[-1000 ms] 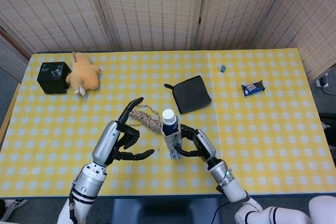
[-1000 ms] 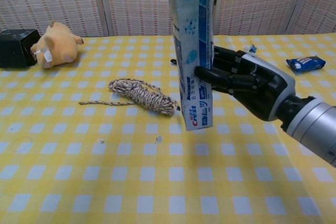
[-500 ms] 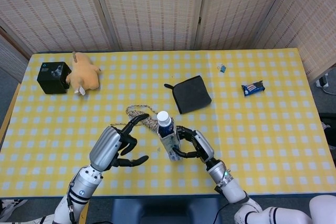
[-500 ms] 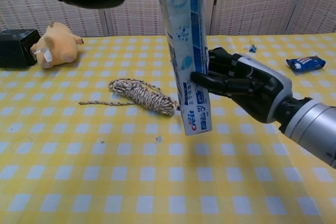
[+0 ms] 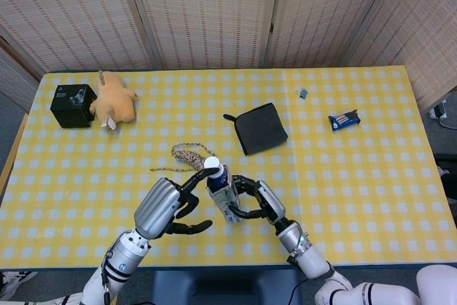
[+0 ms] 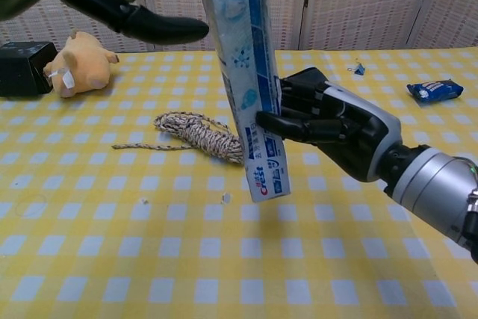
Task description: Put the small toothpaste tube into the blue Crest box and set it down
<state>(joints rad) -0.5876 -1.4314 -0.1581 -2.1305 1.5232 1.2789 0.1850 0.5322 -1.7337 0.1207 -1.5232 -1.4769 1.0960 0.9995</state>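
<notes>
Crest box [image 6: 249, 87], one only, blue and white with "Crest" readable near its lower end, stood almost upright above the bench [image 5: 371, 198], clasped by the right robot hand [image 6: 328, 128]. One toothpaste tube's white cap [image 5: 212, 164] showed at its top. The left robot hand [image 5: 168, 205] hovered beside it, fingers apart, holding nothing. Farther off lay one rope coil [image 6: 202, 134], one dark pouch [image 5: 260, 128], one plush toy [image 5: 114, 103] and one black cube [image 5: 73, 105].

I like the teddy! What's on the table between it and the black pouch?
Mostly bare checked cloth between the plush toy and black pouch, seen in the head view.
</notes>
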